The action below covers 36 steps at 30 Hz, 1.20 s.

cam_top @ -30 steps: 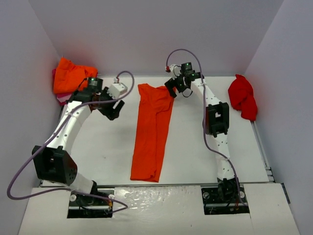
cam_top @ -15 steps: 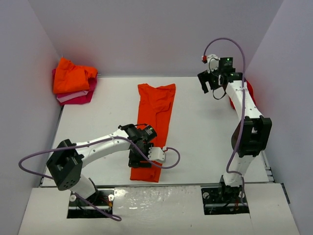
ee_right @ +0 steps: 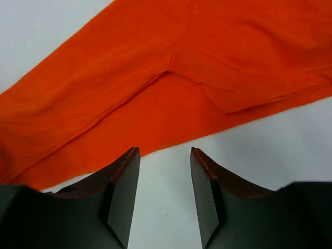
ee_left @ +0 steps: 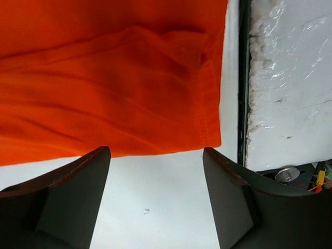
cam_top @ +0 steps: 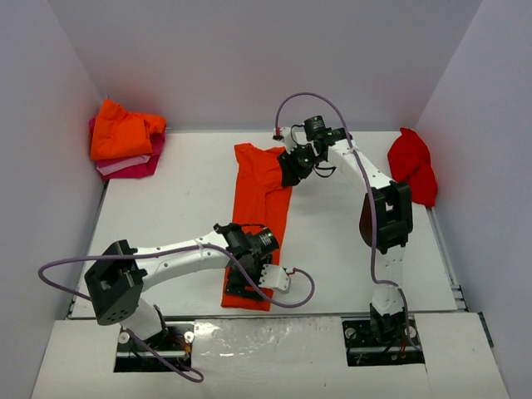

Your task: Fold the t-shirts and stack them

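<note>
The orange t-shirt (cam_top: pixel 262 218), already narrowed lengthwise, is being treated as the piece in hand. It is lying as a long strip down the middle of the table (cam_top: pixel 357 249), with its collar end far from the arm bases and its hem end near them. The step being carried out is judged to be the crosswise fold, since both ends of the strip are being addressed at once.

The left gripper (cam_top: pixel 251 281) is being held low over the strip's hem end. In its wrist view the jaws are being shown wide apart with nothing between them. Only bare table is being seen in the gap, and the stitched hem corner is lying just beyond the fingertips.

The right gripper (cam_top: pixel 293 169) is being held at the strip's collar end, at the edge on the right arm's side, beside the folded-in sleeve. Its jaws are being shown parted by a narrower gap, also empty, with the cloth edge lying just ahead of the tips and not yet pinched.

Well apart from the strip, off its collar end on the left arm's side, a crumpled orange tee (cam_top: pixel 125 129) is being carried on a folded pink and magenta pile (cam_top: pixel 126 166). Well apart on the opposite side, a red tee (cam_top: pixel 413 166) is lying bunched by the wall.

For the next move, each set of tips is probably being called on to slide under the cloth edge and close on every layer. If only the top layer is being pinched, the lengthwise fold is likely to open.
</note>
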### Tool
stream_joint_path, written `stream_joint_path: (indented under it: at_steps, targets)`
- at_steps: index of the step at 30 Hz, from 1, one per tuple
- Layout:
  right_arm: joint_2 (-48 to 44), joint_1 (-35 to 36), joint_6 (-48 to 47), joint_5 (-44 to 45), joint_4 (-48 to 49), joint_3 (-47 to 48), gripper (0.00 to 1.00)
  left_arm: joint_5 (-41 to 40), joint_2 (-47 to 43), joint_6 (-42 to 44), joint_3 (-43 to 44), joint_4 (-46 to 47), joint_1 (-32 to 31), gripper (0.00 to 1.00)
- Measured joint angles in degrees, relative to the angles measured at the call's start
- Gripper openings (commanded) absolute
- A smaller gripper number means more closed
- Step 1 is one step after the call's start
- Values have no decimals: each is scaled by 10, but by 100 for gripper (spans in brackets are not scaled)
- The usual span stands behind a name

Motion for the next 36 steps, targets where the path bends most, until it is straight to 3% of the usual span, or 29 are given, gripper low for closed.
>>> stream_joint_path:
  at_steps: [8, 20, 33, 36]
  targets:
    - [0, -7, -15, -30, -19, 9, 44, 35, 48, -17, 31, -5, -50, 77]
    - [25, 63, -35, -27, -33, 1, 45, 76, 89, -40, 15, 19, -52, 77]
    - [27, 66, -40, -20, -38, 1, 45, 94, 139, -60, 35, 20, -52, 76]
    - [27, 66, -41, -20, -38, 1, 46, 94, 145, -71, 39, 19, -52, 72]
